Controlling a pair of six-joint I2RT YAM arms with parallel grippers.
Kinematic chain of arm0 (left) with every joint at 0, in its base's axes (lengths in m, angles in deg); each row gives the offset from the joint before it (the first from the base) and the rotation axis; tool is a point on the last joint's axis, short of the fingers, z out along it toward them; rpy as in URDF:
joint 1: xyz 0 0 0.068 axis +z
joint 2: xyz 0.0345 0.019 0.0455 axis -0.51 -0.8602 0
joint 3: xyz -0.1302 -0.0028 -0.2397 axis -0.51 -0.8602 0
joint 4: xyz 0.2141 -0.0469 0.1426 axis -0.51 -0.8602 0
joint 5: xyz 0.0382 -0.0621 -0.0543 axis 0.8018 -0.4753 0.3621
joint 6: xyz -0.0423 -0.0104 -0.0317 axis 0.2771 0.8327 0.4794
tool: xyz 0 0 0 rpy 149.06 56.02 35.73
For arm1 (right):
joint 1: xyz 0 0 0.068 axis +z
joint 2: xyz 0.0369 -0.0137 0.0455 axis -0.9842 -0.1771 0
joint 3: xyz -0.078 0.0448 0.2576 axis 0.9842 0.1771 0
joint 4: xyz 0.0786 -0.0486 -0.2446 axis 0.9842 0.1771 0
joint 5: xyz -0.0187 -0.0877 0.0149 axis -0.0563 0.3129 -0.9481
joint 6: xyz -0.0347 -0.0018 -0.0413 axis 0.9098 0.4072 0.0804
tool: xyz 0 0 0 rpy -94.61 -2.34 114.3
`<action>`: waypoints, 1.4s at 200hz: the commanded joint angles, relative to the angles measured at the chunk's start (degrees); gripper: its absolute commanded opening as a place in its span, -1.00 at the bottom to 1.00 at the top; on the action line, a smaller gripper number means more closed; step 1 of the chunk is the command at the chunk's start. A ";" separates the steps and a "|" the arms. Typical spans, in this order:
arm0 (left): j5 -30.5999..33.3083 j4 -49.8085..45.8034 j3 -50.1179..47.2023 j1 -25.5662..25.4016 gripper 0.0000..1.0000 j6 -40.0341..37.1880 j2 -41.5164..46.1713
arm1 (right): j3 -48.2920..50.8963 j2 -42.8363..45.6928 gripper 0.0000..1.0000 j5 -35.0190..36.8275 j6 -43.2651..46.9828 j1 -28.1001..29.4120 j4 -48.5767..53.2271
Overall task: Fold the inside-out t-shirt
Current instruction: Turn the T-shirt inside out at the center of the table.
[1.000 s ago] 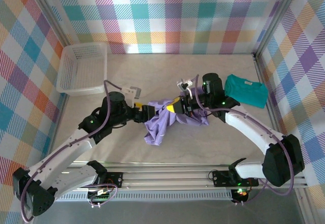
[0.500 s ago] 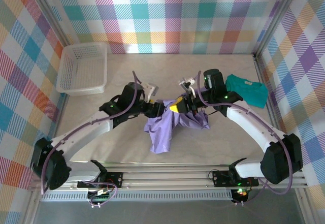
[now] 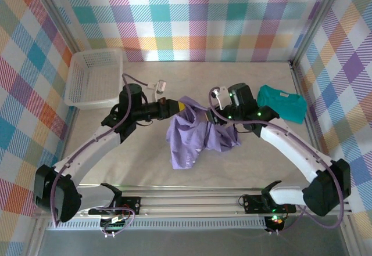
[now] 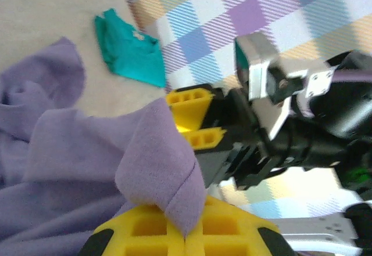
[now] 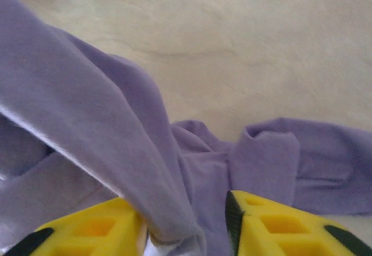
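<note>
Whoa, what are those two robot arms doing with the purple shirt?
They are working on folding the lavender t-shirt, which lies bunched on the table. The left gripper is pinched shut on a fold of it. The right gripper is open, with cloth draped between its fingers. A teal shirt lies off to the right.

Items counted, top view. T-shirts: two, namely one lavender t-shirt [image 3: 192, 140] and one teal t-shirt [image 3: 283, 104]. Baskets: one white basket [image 3: 96, 79]. Tables: one table [image 3: 261, 169]. Robot arms: two, namely the left arm [image 3: 93, 151] and the right arm [image 3: 290, 145]. Grippers: two, one per arm, the left gripper [image 3: 180, 106] and the right gripper [image 3: 204, 118]. Each gripper carries two yellow fingers, four in total.
</note>
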 commanded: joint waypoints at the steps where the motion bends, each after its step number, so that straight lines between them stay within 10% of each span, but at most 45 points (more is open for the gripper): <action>1: -1.51 -0.05 1.00 -0.18 -1.00 2.92 3.08 | 3.90 6.92 -0.06 -8.00 3.70 1.18 -6.45; 45: 0.83 -2.21 1.72 -0.15 -1.00 0.35 2.82 | 10.39 14.54 0.06 -15.27 3.94 6.81 -16.25; 101: 0.75 -2.10 1.71 -0.15 -1.00 -0.14 2.87 | 5.88 3.42 -0.01 -4.93 1.86 11.91 -14.49; 142: 1.51 0.90 1.56 2.29 -1.00 2.78 5.57 | 10.42 -0.37 -0.78 -0.85 -0.65 11.66 -12.77; 203: 0.57 4.68 0.57 3.85 -1.00 2.48 6.92 | 14.14 9.60 -0.27 -13.33 4.15 11.68 -21.23; 280: -0.15 2.56 0.79 3.72 -1.00 0.80 6.28 | 7.32 2.24 -0.21 -12.69 5.45 11.65 -24.41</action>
